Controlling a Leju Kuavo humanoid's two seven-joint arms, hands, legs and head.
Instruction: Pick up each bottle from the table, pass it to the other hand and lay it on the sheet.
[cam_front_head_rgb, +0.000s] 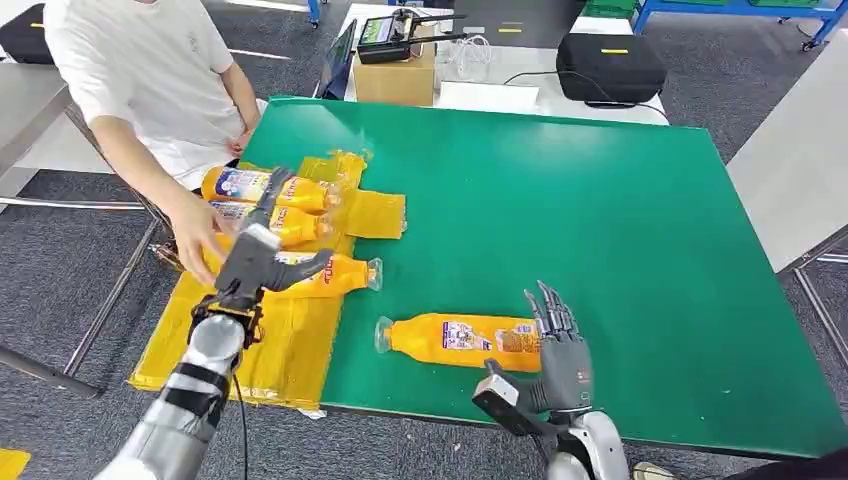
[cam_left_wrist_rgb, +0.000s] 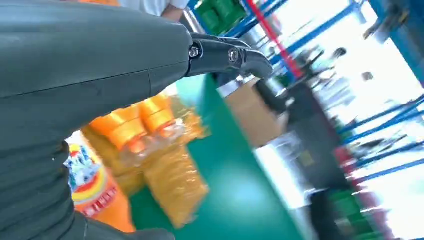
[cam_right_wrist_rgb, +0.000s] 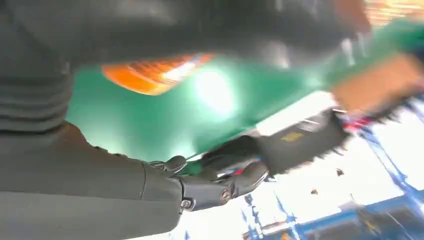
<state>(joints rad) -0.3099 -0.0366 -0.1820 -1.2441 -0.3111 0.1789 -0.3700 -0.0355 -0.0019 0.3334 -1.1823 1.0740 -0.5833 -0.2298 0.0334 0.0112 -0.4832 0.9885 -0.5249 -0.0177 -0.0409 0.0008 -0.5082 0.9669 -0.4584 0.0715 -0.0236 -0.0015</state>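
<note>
Right robot hand (cam_front_head_rgb: 560, 345), fingers spread and holding nothing, beside a bottle (cam_front_head_rgb: 455, 340); left robot hand (cam_front_head_rgb: 262, 258) equally unladen.

Orange bottles (cam_front_head_rgb: 455, 340), yellow sheet (cam_front_head_rgb: 290, 345), green table (cam_front_head_rgb: 600, 220).

The left hand (cam_front_head_rgb: 262, 262) is raised over the near-left part of the counter (cam_front_head_rgb: 600, 220), fingers (cam_front_head_rgb: 300, 268) spread and holding nothing, silver forearm slanting up from below. The right hand (cam_front_head_rgb: 560, 345) stands at the counter's near edge, fingers straight, apart and empty.
</note>
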